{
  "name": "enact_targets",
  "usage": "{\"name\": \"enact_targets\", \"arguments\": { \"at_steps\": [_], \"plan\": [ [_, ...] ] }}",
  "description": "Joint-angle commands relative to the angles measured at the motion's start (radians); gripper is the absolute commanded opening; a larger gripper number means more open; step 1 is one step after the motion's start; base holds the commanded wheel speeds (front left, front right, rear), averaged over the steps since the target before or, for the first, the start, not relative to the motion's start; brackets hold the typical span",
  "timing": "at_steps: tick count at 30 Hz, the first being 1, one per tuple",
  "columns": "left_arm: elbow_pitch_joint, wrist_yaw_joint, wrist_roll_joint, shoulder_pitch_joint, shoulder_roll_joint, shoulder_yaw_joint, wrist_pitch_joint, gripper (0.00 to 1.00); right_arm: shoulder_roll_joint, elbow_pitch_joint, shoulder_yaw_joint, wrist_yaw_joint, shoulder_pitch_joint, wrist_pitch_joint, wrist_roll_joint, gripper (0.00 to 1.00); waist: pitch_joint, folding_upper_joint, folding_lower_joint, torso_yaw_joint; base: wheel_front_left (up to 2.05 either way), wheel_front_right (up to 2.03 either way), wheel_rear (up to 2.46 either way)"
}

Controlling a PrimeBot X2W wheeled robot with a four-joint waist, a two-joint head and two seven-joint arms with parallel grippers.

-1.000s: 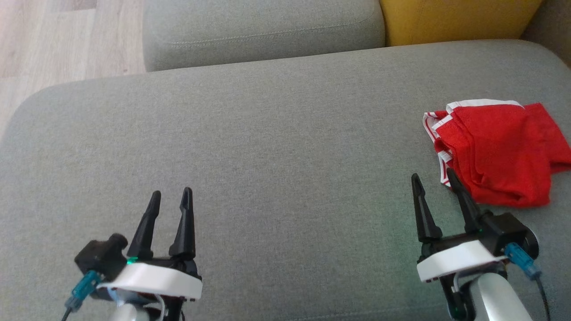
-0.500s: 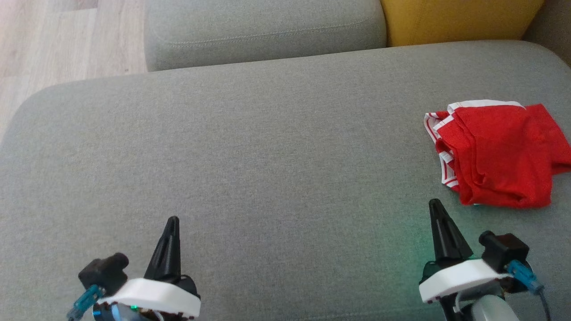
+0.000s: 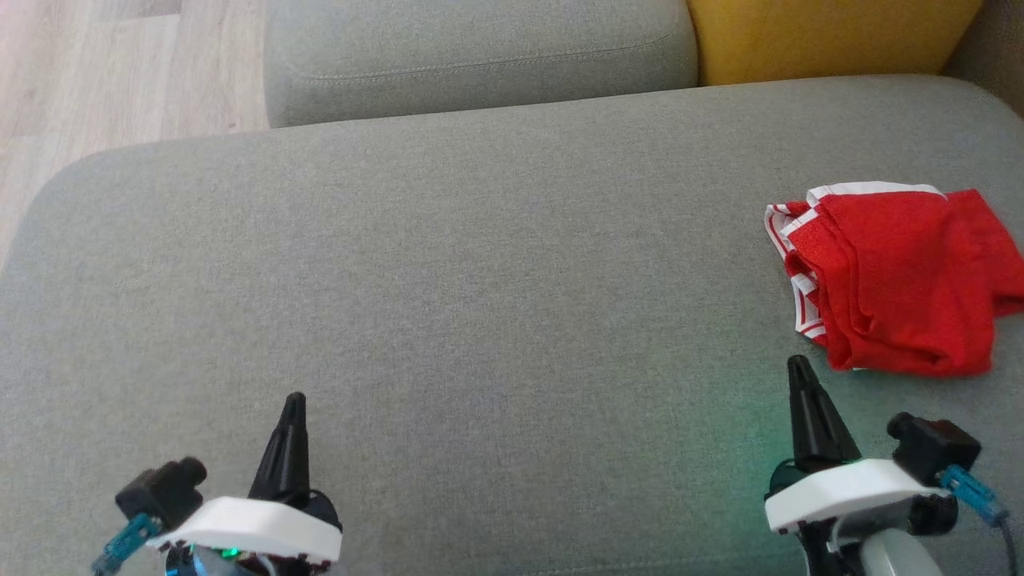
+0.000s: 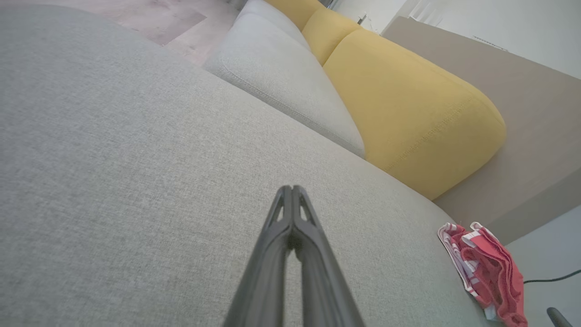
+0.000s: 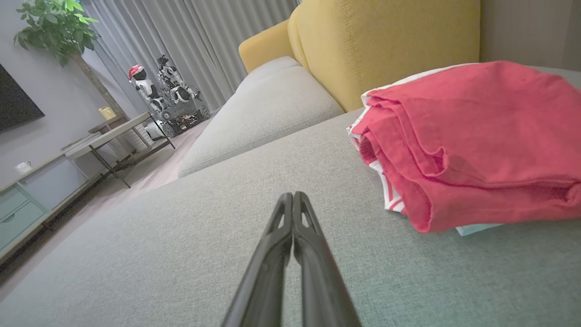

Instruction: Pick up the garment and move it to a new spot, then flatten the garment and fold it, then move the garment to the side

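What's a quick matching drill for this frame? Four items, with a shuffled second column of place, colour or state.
Column 1
1. garment
2. left end effector
3. right end effector
4. back cushion

Column 2
A. shut, lower left in the head view, far from the garment
B. yellow, behind the seat
C. red with white trim, folded over, lying at the seat's right
D. shut, close to the garment's near corner, not touching it

Pairs: 1-C, 2-A, 3-D, 4-B

Red garment (image 5: 472, 141) near closed jaws
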Motion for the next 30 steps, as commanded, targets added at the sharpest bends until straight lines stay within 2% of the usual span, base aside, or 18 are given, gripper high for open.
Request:
{"name": "enact_targets", "arguments": {
  "at_steps": [1,30],
  "plan": [
    [-0.028,-0.007,-0.026,-0.058,0.009,0.017,0.006,0.00,-0.015,-0.037,-0.006,0.000,-0.051,0.004,0.036,0.00,0.000,-0.0001,0.0000,0.001,0.00,0.00,0.00],
    [-0.006,-0.026,-0.321,-0.094,0.016,0.079,0.087,0.00,-0.024,-0.054,-0.043,0.000,-0.062,0.080,0.408,0.00,-0.003,-0.0001,0.0000,0.015,0.00,0.00,0.00]
  ]
}}
